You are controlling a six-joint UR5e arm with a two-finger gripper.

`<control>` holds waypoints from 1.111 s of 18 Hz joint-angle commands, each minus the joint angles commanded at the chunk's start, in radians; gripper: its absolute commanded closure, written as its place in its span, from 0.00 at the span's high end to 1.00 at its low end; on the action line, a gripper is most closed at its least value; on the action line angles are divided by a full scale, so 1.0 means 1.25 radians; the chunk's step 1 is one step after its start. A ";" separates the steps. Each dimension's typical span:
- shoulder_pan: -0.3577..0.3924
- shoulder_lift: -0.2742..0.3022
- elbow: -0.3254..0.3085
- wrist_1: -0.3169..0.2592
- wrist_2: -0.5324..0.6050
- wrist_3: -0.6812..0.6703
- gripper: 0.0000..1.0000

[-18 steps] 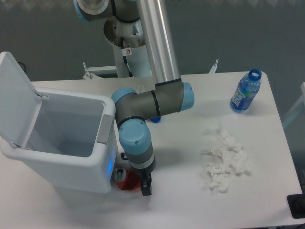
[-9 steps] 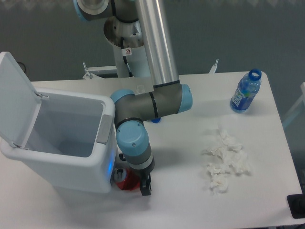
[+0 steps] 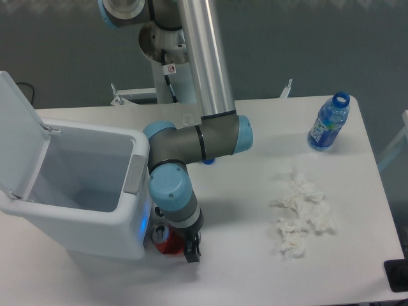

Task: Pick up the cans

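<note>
The crushed red can (image 3: 164, 240) with its silver top lies on the white table, tight against the lower right corner of the white bin (image 3: 136, 220). My gripper (image 3: 180, 245) is down at table level over the can. One black finger (image 3: 191, 249) presses the can's right side. The other finger is hidden under the wrist. The jaws are open.
The open white bin (image 3: 83, 223) with its raised lid stands at the left, touching my arm. A blue plastic bottle (image 3: 328, 124) stands at the back right. Crumpled white tissues (image 3: 301, 213) lie right of centre. A small blue object (image 3: 208, 160) shows behind my forearm.
My arm, gripper and the can have shifted a little to the left. The bin has slid left with them.
</note>
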 joint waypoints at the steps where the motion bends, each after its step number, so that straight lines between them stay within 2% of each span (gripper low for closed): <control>1: 0.000 0.000 0.000 0.001 0.000 0.000 0.99; 6: 0.000 0.001 -0.002 0.001 -0.009 0.001 0.99; 15: 0.004 0.004 -0.010 0.001 -0.031 0.000 0.80; 20: 0.010 0.006 -0.011 -0.001 -0.031 0.000 0.78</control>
